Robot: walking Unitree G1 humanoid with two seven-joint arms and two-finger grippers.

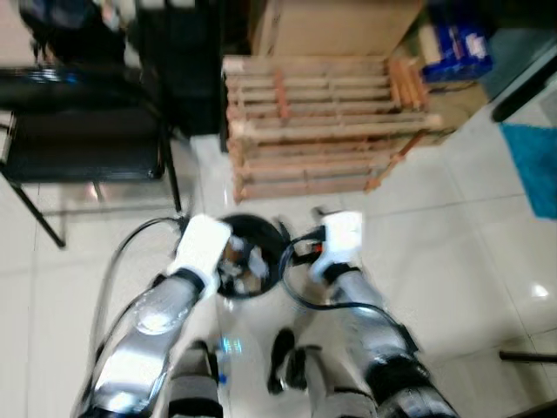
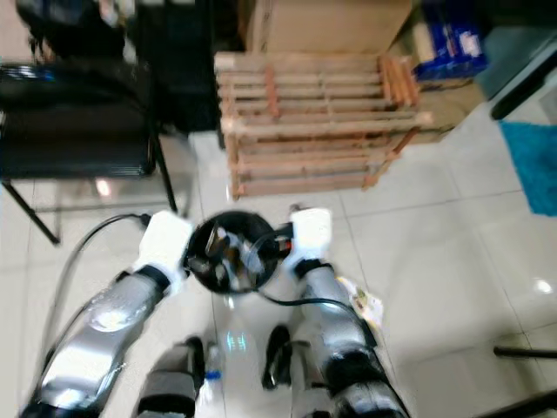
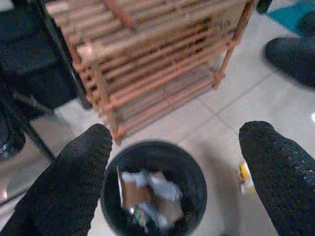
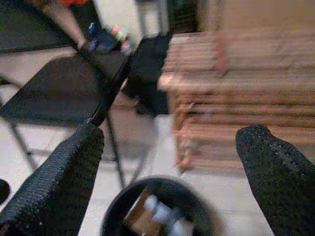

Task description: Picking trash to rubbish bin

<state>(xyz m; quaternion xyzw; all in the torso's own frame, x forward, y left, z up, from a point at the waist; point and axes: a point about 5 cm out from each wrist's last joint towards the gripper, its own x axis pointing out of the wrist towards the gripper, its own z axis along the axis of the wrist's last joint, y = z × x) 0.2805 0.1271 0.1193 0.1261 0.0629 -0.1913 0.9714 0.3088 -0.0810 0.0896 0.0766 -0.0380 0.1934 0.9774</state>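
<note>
A round black rubbish bin (image 1: 248,258) stands on the white tiled floor just in front of me, with crumpled paper and wrappers (image 3: 147,194) inside. Both arms reach toward it, the left wrist (image 1: 198,248) at its left rim and the right wrist (image 1: 339,239) at its right. In the left wrist view my left gripper (image 3: 177,137) is open above the bin, nothing between its fingers. My right gripper (image 4: 172,135) is open too and empty, with the bin (image 4: 157,209) below it. A yellow and white wrapper (image 2: 365,303) lies on the floor right of the bin.
A wooden slatted rack (image 1: 322,122) stands right behind the bin, with a cardboard box (image 1: 339,26) behind it. A black chair (image 1: 83,131) is at the back left, a blue mat (image 1: 535,165) at the right. A black shoe (image 3: 295,54) shows on the near side of the bin.
</note>
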